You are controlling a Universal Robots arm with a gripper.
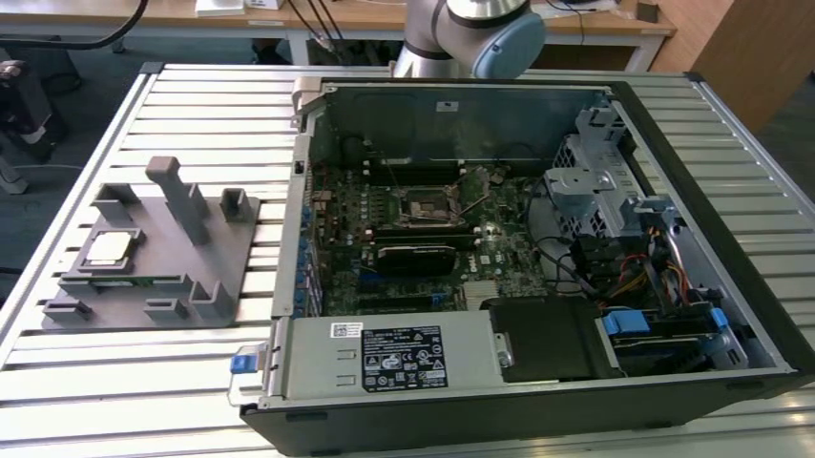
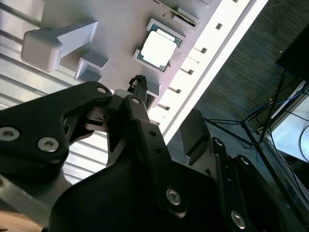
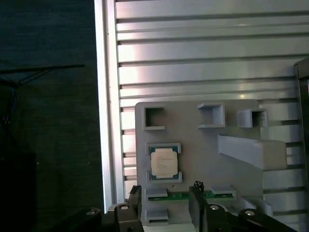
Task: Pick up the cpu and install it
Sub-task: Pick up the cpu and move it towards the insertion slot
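Note:
The cpu (image 1: pixel 109 249) lies flat, silver top up, in a pocket of the grey fixture plate (image 1: pixel 159 258) on the slatted table, on the exterior view's left of the open computer case. Both wrist views look down on it: the cpu (image 3: pixel 164 162) (image 2: pixel 158 48) sits in its frame on the fixture (image 3: pixel 198 154). My gripper (image 3: pixel 165 197) hangs above the fixture, a short way off from the cpu and not touching it. Its two dark fingers (image 3: pixel 134 198) stand apart with nothing between them, so it is open. The black socket (image 1: pixel 425 203) shows on the motherboard inside the case.
The fixture carries a tall post (image 1: pixel 176 196) and several raised blocks, and a green strip (image 3: pixel 176 195) lies in a slot beside the cpu. The case walls (image 1: pixel 296 191) rise around the motherboard. The table edge (image 3: pixel 101 121) drops to dark floor. The arm's base (image 1: pixel 471 29) stands behind the case.

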